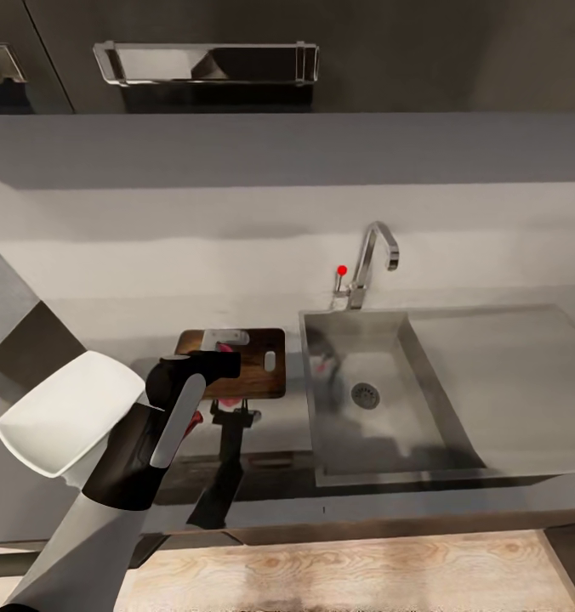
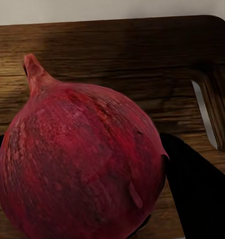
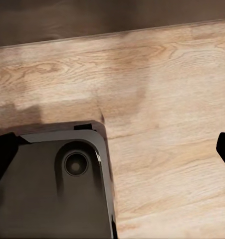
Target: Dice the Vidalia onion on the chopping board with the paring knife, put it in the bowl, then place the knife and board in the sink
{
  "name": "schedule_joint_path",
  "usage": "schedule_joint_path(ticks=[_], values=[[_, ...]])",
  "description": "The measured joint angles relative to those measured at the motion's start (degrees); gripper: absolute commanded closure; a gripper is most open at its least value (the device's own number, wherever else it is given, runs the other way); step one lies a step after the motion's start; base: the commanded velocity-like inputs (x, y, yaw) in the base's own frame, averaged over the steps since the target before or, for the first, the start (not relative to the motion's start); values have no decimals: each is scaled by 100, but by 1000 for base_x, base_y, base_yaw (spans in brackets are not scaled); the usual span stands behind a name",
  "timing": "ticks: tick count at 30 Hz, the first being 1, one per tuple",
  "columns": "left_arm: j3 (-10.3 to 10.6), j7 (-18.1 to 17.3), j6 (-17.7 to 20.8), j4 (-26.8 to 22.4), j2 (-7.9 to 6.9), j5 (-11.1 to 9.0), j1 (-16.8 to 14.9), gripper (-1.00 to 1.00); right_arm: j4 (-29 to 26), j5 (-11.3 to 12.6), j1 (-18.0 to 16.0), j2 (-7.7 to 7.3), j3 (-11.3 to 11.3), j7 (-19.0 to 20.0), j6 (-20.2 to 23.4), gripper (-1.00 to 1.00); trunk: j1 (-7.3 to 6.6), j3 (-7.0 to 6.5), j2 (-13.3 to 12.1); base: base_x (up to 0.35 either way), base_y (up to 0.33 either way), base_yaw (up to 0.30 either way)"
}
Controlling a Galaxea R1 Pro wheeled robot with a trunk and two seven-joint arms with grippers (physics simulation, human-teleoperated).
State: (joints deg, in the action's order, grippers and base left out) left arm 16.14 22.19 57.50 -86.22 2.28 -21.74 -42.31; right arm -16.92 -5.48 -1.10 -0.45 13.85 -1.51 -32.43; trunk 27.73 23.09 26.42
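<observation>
Left gripper [image 2: 87,219] clamped on the onion [image 2: 82,164], right over the chopping board [image 1: 249,374] on the counter [image 1: 151,306] left of the sink [image 1: 381,442]; bowl [image 1: 66,416] near board's left. Right gripper over wood floor [image 3: 162,99], state can't tell

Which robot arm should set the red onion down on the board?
The left arm, most likely. Its gripper is already shut on the onion, right over the chopping board. In the right wrist view I see wooden floor and part of the robot's base, so that arm seems to be down low.
</observation>
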Motion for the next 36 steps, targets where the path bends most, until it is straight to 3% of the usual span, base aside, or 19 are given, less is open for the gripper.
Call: schedule_joint_path(ticks=[20, 36], values=[[0, 5, 0, -35, 0, 14, 0, 100, 0, 0, 0, -1, 0, 0, 0, -100, 0, 183, 0, 47, 0, 0], [0, 3, 1, -40, 0, 17, 0, 100, 1, 0, -1, 5, -1, 0, 0, -100, -1, 193, 1, 47, 44, 0]])
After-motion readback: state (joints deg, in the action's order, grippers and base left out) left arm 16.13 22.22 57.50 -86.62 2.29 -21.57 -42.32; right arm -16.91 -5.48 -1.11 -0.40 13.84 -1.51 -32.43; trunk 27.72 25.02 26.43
